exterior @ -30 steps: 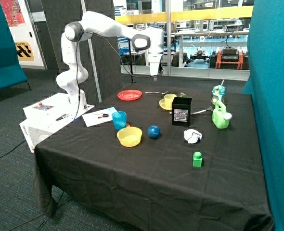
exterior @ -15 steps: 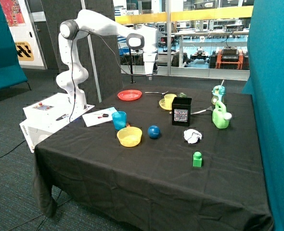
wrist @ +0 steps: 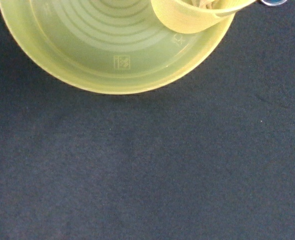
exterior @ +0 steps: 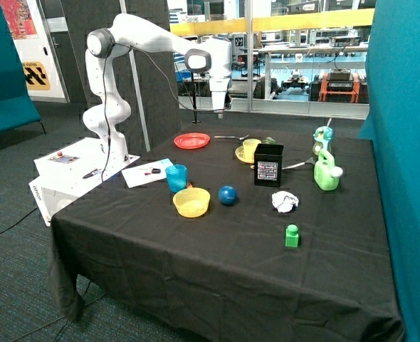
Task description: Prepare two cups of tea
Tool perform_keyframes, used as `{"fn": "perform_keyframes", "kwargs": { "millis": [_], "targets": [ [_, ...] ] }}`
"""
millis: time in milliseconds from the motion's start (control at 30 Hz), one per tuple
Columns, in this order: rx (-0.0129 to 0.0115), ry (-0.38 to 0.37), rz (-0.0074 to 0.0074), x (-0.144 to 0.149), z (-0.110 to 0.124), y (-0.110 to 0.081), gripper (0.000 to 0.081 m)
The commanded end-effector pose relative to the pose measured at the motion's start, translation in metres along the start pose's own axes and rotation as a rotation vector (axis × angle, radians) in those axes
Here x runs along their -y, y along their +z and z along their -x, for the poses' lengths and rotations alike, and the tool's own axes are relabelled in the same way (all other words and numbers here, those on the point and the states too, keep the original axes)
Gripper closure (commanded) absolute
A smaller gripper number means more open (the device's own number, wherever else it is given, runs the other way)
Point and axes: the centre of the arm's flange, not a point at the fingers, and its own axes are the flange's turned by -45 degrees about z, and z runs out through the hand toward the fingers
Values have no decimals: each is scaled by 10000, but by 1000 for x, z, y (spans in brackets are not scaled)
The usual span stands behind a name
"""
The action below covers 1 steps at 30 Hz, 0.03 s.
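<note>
The blue tumbler (exterior: 176,177) stands near the table's front left, just behind the yellow bowl (exterior: 191,202). The yellow cup (exterior: 250,148) sits on its yellow saucer (exterior: 241,154) behind the black box (exterior: 268,164). My gripper (exterior: 221,112) hangs high above the table's back edge, between the red plate (exterior: 191,140) and the yellow cup, touching nothing. The wrist view shows the saucer (wrist: 102,50) and part of the cup (wrist: 187,15) on the black cloth. No tea bags are in view.
A blue ball (exterior: 227,195), a crumpled white paper ball (exterior: 284,201) and a green block (exterior: 292,236) lie towards the front. A green watering can (exterior: 327,173) and a small bottle (exterior: 323,139) stand at the right. A fork (exterior: 228,137) lies by the red plate.
The arm has swung the gripper a little away from over the yellow cup, towards the red plate side. The things on the table have not moved.
</note>
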Motion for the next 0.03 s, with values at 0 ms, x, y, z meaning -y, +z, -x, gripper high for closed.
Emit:
{"fn": "perform_keyframes", "kwargs": {
  "millis": [0],
  "targets": [
    [2, -105, -8, 2, 5, 1, 214]
  ]
}}
